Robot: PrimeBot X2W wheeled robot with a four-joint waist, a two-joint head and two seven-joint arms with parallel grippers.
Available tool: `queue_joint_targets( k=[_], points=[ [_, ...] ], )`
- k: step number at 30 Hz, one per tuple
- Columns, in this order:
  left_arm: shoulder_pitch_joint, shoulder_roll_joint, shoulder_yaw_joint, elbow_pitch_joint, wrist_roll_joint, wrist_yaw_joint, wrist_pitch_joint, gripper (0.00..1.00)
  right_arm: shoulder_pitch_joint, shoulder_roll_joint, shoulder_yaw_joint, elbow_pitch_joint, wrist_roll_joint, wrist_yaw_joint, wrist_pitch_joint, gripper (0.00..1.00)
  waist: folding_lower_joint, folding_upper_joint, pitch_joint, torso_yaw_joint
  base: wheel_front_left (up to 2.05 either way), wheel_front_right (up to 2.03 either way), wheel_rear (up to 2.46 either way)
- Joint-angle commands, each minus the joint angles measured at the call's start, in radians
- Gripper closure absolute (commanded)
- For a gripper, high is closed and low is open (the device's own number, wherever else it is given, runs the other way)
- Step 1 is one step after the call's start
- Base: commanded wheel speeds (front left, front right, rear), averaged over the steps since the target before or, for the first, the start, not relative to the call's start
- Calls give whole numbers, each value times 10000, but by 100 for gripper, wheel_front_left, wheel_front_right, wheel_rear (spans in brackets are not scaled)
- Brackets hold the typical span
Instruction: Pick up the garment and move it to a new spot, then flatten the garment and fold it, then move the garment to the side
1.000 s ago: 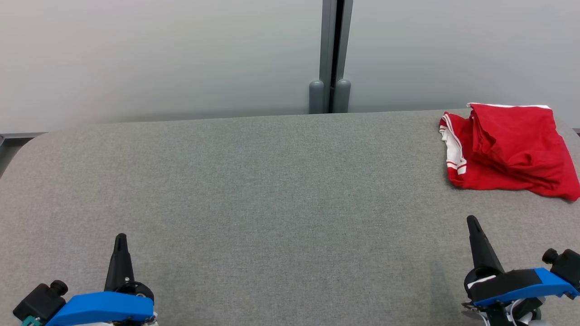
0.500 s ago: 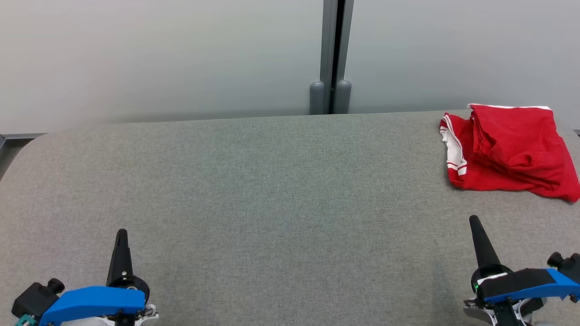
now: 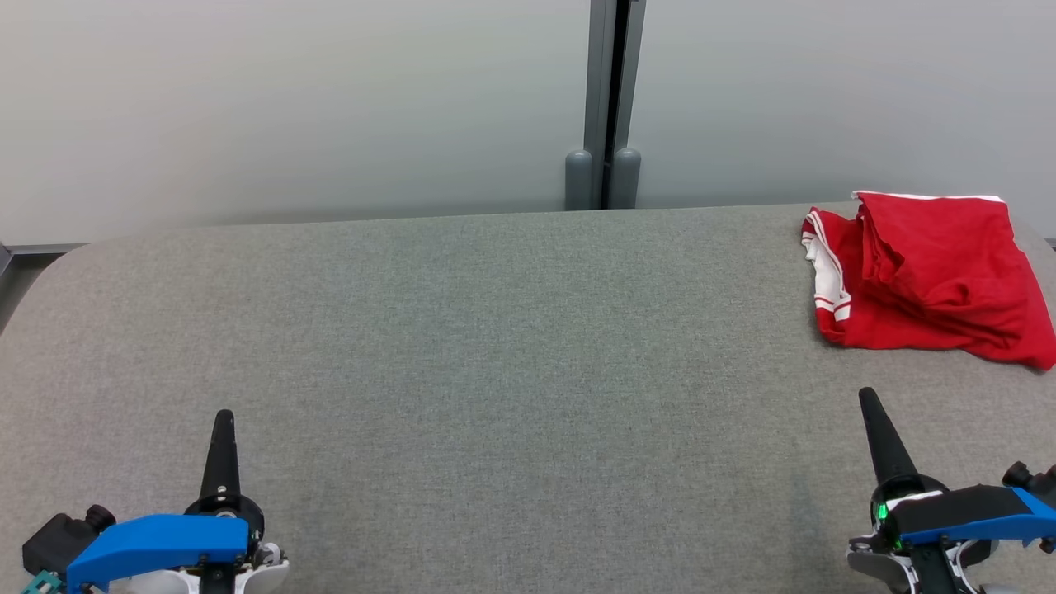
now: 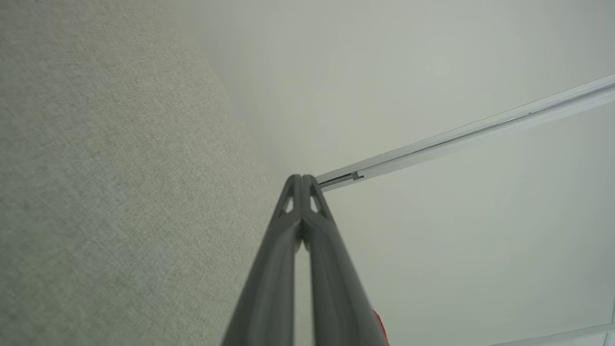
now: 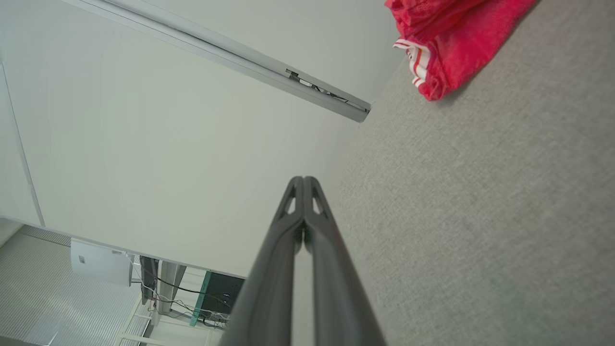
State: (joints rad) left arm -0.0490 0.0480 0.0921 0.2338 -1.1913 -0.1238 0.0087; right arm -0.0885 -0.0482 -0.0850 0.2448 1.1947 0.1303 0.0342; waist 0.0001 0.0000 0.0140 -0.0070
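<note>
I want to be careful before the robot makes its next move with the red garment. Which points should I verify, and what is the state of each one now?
1. Garment lies on the table, at its far right: ok.
2. Garment is wholly on the table: cannot tell; in the head view its right corner reaches the picture's edge.
3. Garment is flat and smooth: not ok; it is layered and wrinkled.
4. Left gripper holds nothing: ok; it is shut, far from the garment.
5. Right gripper is free of the garment: ok; it is shut, with bare table between them.
6. A gripper is open to grasp: not ok; both are shut.
</note>
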Motion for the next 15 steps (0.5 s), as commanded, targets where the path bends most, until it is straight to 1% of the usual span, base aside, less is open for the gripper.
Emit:
queue_joint_targets(
  k=[1,15],
  points=[
    [-273,29,87,-35,-300,-55,99,100,-182,-30,-51,-71,329,6,76,100,-1,0,-4,3,0,0,0],
    [-389,31,135,9,-1495,-72,401,100,-213,-31,-128,-52,1508,6,296,100,-1,0,-31,20,0,0,0]
  ],
)
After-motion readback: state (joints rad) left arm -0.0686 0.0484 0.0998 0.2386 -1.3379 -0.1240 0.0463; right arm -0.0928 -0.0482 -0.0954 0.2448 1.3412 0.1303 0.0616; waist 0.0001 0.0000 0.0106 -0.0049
